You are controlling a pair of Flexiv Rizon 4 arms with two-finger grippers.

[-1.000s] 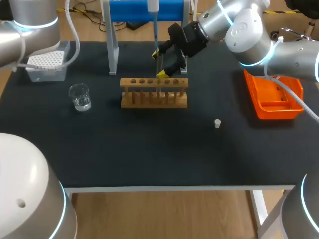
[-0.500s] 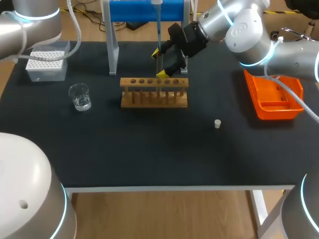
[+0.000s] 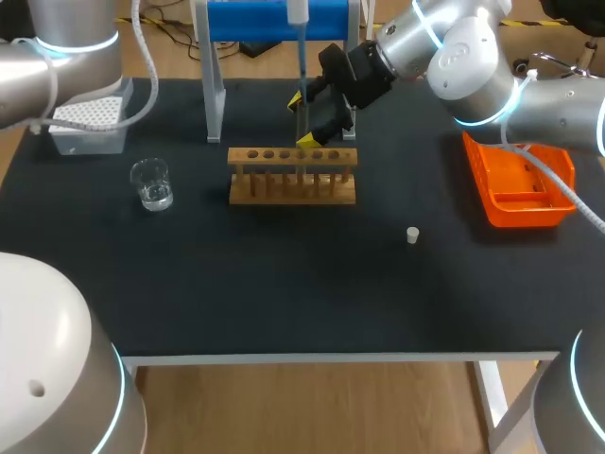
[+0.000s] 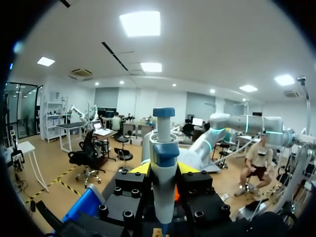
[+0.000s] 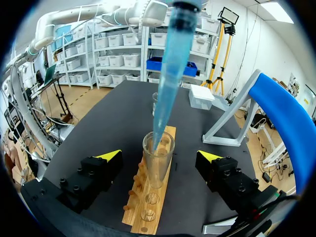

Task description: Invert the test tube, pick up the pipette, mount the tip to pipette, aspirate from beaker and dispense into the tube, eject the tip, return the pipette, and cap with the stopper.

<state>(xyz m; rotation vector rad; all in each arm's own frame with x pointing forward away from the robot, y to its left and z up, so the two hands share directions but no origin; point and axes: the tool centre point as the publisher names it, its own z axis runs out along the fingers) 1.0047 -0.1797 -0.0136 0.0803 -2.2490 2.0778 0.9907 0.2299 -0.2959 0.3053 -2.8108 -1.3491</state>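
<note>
Head view has the right gripper (image 3: 302, 119) poised over the light wooden test-tube rack (image 3: 293, 177) at the back middle of the black table (image 3: 284, 284). From the right wrist camera, its yellow-tipped fingers stand wide apart on either side of a clear glass test tube (image 5: 158, 163). The test tube stands upright in the rack, and neither finger touches the glass. A translucent blue pipette tip (image 5: 170, 74) comes down from above, its point just at the tube's open mouth.

The left wrist camera shows the left gripper (image 4: 166, 170) with its jaws clamped on the white and blue pipette (image 4: 163, 143), which rises upright between them.

On the table, a small clear glass beaker (image 3: 151, 183) with a little liquid sits to the left of the rack. A white tip box (image 3: 90, 121) lies behind it, near the far left corner. A small white stopper (image 3: 412, 235) lies alone to the right and front of the rack. An orange plastic bin (image 3: 518, 180) sits by the right edge.
</note>
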